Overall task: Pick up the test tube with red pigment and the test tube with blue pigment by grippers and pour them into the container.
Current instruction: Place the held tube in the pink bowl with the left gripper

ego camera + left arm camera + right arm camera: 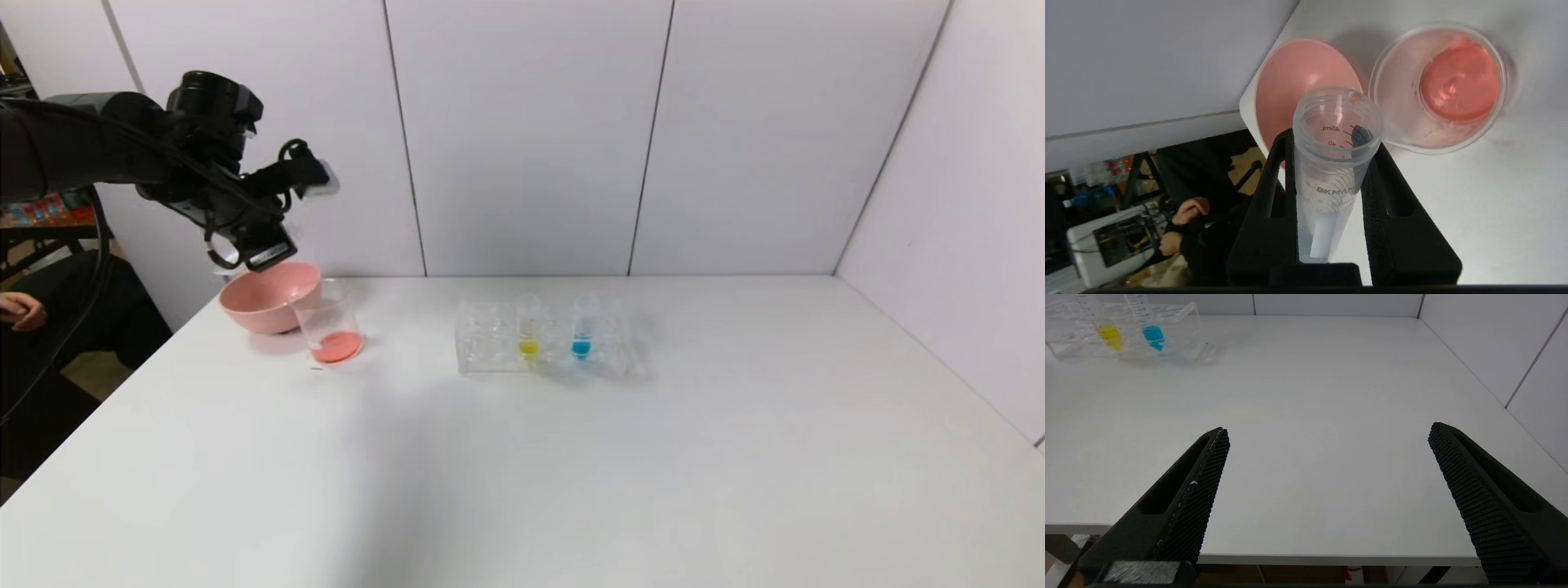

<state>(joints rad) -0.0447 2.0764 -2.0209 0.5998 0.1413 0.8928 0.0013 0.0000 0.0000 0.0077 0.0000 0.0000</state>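
while the test tube with red pigment (1333, 163) sits clamped between the 2 black fingers (1267, 212) of my left gripper (1331, 143), i see it is clear inside, with its open mouth facing up at a tilt over the near edge of the pink bowl (1290, 77) and just beside the container (1437, 134). that container (328, 322) stands on the white table (571, 457), touching or almost touching the pink bowl (265, 298), and it has orange-red liquid pooled at its bottom. my left gripper (253, 253) hangs above the bowl's back rim at the far left corner of the table.

the test tube with blue pigment (582, 327) stands upright in the clear tube rack (490, 359) near the table's middle, well apart from the left gripper, with a yellow-liquid tube (528, 327) beside it in the same rack.

my right gripper (1327, 437) hovers at the near edge of the table with its fingers (1204, 477) spread wide and gripping nothing, the blue tube (1152, 330) well away from it.
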